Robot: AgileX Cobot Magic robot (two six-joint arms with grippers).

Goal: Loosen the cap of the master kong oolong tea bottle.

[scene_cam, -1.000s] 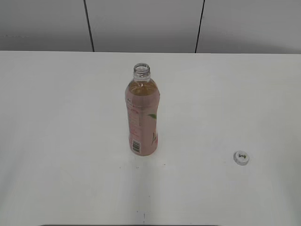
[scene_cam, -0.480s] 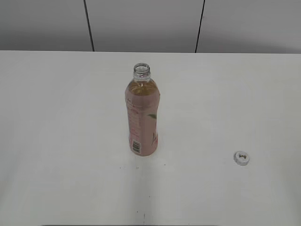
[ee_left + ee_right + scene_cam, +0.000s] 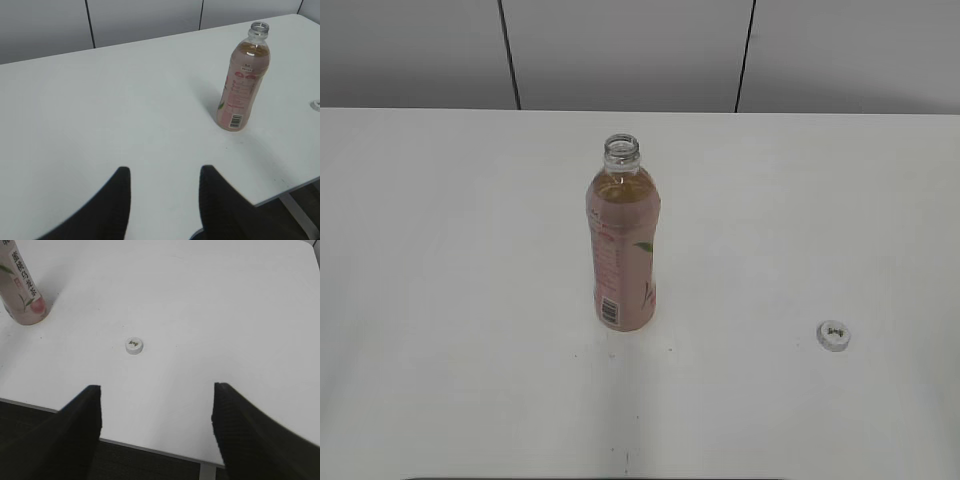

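The master kong oolong tea bottle (image 3: 623, 245) stands upright in the middle of the white table with its neck open. It also shows in the left wrist view (image 3: 242, 80) and at the top left of the right wrist view (image 3: 21, 287). The white cap (image 3: 833, 335) lies flat on the table to the bottle's right, also seen in the right wrist view (image 3: 134, 345). My left gripper (image 3: 164, 172) is open and empty, far back from the bottle. My right gripper (image 3: 156, 390) is open and empty, above the table's near edge. Neither gripper shows in the exterior view.
The white table (image 3: 440, 250) ends at a grey panelled wall (image 3: 620, 50) at the back. The table's near edge (image 3: 150, 450) and dark floor show below my right gripper. A table leg (image 3: 300, 220) shows at the lower right of the left wrist view.
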